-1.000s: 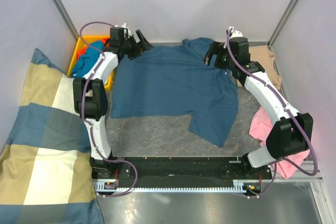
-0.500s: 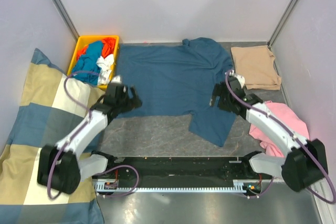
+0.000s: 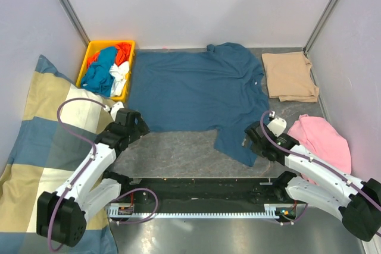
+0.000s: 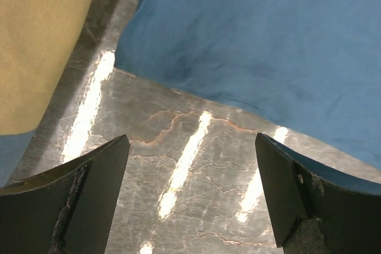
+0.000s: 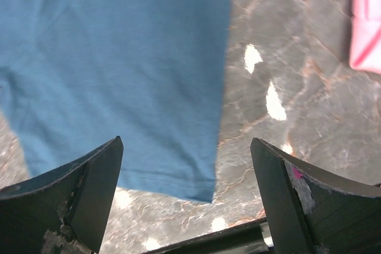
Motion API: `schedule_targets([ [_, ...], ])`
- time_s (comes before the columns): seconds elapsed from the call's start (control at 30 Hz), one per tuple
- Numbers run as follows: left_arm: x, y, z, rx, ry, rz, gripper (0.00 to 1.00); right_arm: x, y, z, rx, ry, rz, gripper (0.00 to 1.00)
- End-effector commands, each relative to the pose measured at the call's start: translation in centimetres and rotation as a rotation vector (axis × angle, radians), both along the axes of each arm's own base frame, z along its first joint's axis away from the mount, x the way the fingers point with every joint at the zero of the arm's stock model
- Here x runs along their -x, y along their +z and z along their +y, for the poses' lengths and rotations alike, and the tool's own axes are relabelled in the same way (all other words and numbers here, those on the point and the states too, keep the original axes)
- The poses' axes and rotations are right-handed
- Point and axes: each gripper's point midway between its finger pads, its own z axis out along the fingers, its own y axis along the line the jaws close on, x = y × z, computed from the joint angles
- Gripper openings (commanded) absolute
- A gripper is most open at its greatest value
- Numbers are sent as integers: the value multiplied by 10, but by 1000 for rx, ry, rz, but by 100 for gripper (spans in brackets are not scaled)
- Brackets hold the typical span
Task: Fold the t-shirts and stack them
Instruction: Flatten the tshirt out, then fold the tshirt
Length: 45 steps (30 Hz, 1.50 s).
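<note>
A dark teal-blue t-shirt point(image 3: 196, 93) lies spread flat on the table, its lower right part point(image 3: 241, 141) reaching toward me. My left gripper point(image 3: 140, 125) hovers open at the shirt's near left corner point(image 4: 268, 46), with only bare table between its fingers point(image 4: 107, 171). Over the shirt's near right corner point(image 5: 119, 57) my right gripper point(image 3: 251, 138) is also open and holds nothing. A folded tan-beige t-shirt point(image 3: 290, 77) rests at the back right. A pink t-shirt point(image 3: 324, 144) lies crumpled at the right edge.
A yellow bin point(image 3: 91, 49) with several coloured garments stands at the back left. A big checked cushion point(image 3: 41, 153) fills the left side, its tan patch point(image 4: 41, 40) showing in the left wrist view. The pink cloth point(image 5: 366, 22) edges the right wrist view. Walls enclose three sides.
Both arms have drawn back from the shirt's far edge to its near corners. The teal shirt now lies flat and uncovered. Both grippers stay open.
</note>
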Motion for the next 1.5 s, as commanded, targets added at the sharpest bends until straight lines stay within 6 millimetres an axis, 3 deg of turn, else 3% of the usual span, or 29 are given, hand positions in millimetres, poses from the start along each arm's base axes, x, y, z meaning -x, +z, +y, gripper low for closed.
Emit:
schedule_targets([
  [0.0,-24,23,2,-2,57,-63,94,2,-5,-12,-6,-126,-31,95],
  [0.17,-37,33,2,-19,45,-86,95,9,-13,-6,-45,-125,-20,88],
  [0.37,-50,37,7,-23,31,-84,94,19,-31,0,-56,-131,20,86],
  [0.7,-60,24,2,24,6,-50,94,30,-41,13,-58,-121,44,82],
  [0.8,-60,22,2,27,8,-46,94,34,-43,18,-54,-104,53,76],
  [0.9,-58,21,5,20,15,-44,93,37,-48,22,-51,-90,65,68],
  [1.0,-57,19,6,18,20,-39,92,36,-48,23,-39,-81,65,54],
  [1.1,-53,14,11,10,40,-17,89,34,-48,28,-48,-66,62,38],
  [1.13,-52,11,12,14,51,-6,88,34,-48,29,-51,-61,63,27],
  [1.27,-46,-3,24,47,99,38,86,33,-47,35,-65,-38,63,1],
  [1.47,-34,-15,47,10,187,102,84,27,-41,43,-74,12,44,0],
])
